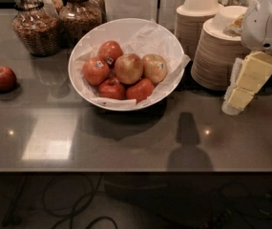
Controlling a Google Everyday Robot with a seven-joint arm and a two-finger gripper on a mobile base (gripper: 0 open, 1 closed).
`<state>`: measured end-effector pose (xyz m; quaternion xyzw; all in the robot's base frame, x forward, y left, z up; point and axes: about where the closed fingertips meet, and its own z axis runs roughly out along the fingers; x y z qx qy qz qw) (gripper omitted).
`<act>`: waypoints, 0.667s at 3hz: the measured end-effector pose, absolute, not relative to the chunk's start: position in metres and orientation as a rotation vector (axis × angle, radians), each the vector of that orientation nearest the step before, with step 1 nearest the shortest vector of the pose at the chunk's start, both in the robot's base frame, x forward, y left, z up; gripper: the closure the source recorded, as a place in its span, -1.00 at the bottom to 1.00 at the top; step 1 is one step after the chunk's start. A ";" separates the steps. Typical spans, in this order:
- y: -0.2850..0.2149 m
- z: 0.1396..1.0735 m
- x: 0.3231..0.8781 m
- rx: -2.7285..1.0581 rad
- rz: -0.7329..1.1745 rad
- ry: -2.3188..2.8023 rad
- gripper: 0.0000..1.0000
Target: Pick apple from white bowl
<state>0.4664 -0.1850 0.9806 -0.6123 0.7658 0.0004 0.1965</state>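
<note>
Step in hand: approach. The end effector (pixel 244 87) hangs at the right edge of the camera view, above the tabletop (pixel 126 142) and just in front of the stacked paper bowls (pixel 212 56). It is well apart from the white bowl (pixel 121 27). It is fully released, so I would keep it that way while descending.

The bowl stands mid-tabletop and holds six apples on crinkled paper (pixel 173 75). My chosen target is the pale apple (pixel 154 68) on the right side of the heap, since it lies nearest the end effector.

- Travel left, clearing the stacks.
- Descend from above, not across the rim.
- Avoid pinching the paper.
- Disregard the loose apple (pixel 1 78) at far left; it is outside the bowl.
</note>
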 end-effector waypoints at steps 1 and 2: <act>-0.185 0.981 0.466 -1.715 0.001 2.145 -1.00; -0.188 0.980 0.468 -1.644 0.035 2.130 -1.00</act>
